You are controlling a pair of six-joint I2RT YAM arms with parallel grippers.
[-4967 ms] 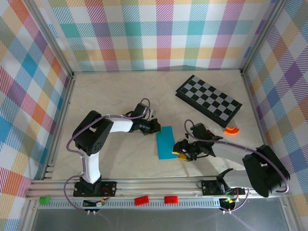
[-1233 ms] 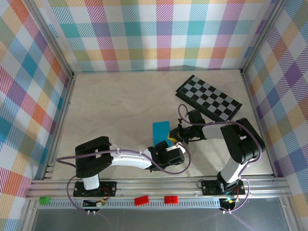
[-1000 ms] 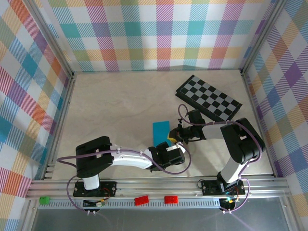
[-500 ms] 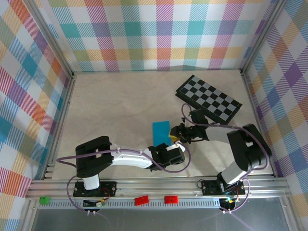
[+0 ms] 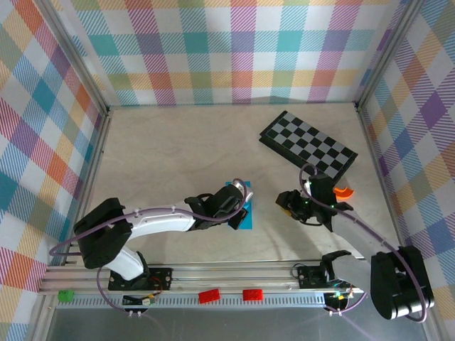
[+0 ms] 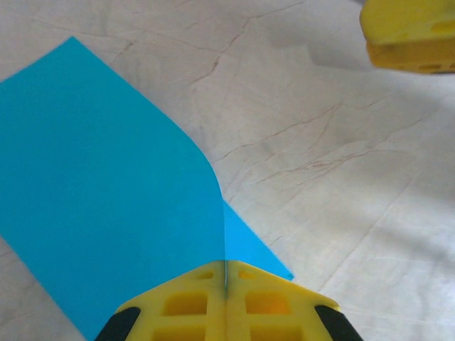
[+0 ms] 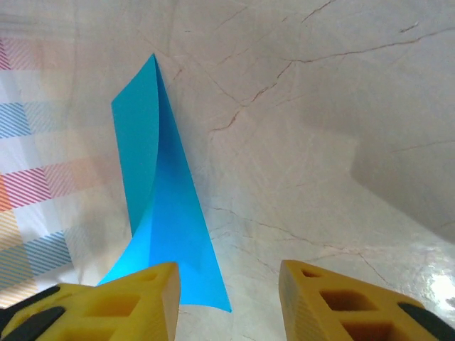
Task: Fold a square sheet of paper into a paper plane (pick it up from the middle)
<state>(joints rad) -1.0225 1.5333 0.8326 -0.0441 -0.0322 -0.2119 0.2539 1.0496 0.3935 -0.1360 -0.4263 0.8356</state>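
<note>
The square sheet of paper (image 5: 246, 219) is cyan-blue and lies folded into an oblong on the marble table; a paper plane is out of view. My left gripper (image 5: 238, 206) is shut on the edge of its upper layer (image 6: 106, 192), which curves up from the table between the yellow fingers (image 6: 185, 305). The lower layer (image 6: 249, 249) stays flat. My right gripper (image 5: 286, 202) is open to the right of the paper and apart from it. In the right wrist view the raised paper (image 7: 160, 206) stands ahead of the open right gripper (image 7: 227, 298), by its left finger.
The black-and-grey checkered board (image 5: 307, 145) lies at the back right. A small orange curved piece (image 5: 344, 192) sits right of the right wrist. Plaid walls enclose the table on three sides. The right gripper's yellow finger (image 6: 409, 35) shows in the left wrist view.
The left arm swung from in front of the paper to over it, and its gripper shut on the paper's edge. The right gripper drew back to the right.
</note>
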